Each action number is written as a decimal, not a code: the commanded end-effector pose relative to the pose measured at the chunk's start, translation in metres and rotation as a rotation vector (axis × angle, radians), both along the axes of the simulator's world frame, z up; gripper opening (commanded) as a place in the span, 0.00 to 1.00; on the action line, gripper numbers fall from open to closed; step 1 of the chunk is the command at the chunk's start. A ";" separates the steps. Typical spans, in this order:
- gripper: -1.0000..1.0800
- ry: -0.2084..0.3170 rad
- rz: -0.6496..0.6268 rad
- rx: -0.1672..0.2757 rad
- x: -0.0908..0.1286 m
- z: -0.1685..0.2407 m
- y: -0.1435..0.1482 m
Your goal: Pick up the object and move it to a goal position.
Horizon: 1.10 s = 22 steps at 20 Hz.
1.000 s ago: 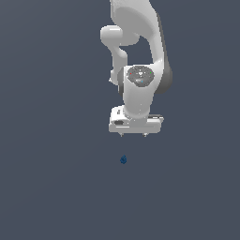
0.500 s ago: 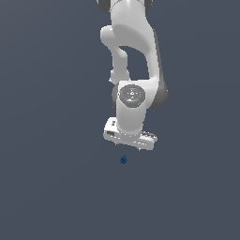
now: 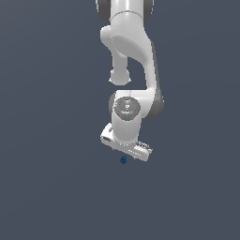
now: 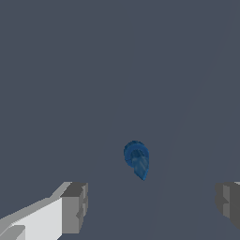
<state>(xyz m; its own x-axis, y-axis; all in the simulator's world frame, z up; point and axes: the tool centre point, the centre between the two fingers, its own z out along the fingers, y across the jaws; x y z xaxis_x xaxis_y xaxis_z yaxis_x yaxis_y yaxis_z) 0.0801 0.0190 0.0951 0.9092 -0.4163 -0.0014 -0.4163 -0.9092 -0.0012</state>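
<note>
The object (image 3: 123,160), a tiny dark-blue blob, sits just below centre of the exterior view, right beneath the white gripper (image 3: 127,155). Over the last second the gripper has come down from well above it and tilted. Its fingers (image 4: 75,206) stand wide apart, and moving further down and forward to bring the object between them seems the next step.

The ground (image 3: 51,187) is a flat, uniform slate-grey surface with no visible edge or marking; on it lies one thing, the object (image 3: 123,160), a small dark-blue blob, rounded at one end and tapering to a point; it sits just below the gripper (image 3: 129,156), ahead of the two spread fingers (image 4: 75,206) and between their lines.
</note>
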 end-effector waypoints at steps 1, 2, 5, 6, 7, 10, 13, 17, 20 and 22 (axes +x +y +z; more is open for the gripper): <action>0.96 -0.001 -0.017 -0.001 0.002 -0.002 -0.001; 0.96 -0.001 -0.019 -0.002 0.003 -0.003 -0.002; 0.96 0.000 -0.015 -0.001 0.002 -0.003 -0.001; 0.96 0.000 -0.015 -0.001 0.002 -0.004 -0.001; 0.96 0.000 -0.015 -0.001 0.002 -0.006 -0.001; 0.96 0.000 -0.016 -0.001 0.002 -0.017 -0.002; 0.96 -0.001 -0.018 -0.002 0.001 -0.035 -0.002; 0.96 -0.001 -0.020 -0.002 0.001 -0.051 -0.002; 0.96 -0.001 -0.020 -0.002 0.002 -0.054 -0.002; 0.96 -0.001 -0.020 -0.002 0.003 -0.053 -0.002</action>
<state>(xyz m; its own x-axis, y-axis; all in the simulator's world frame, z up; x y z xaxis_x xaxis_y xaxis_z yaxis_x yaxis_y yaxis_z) 0.0818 0.0173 0.0417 0.9008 -0.4342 -0.0016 -0.4342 -0.9008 0.0008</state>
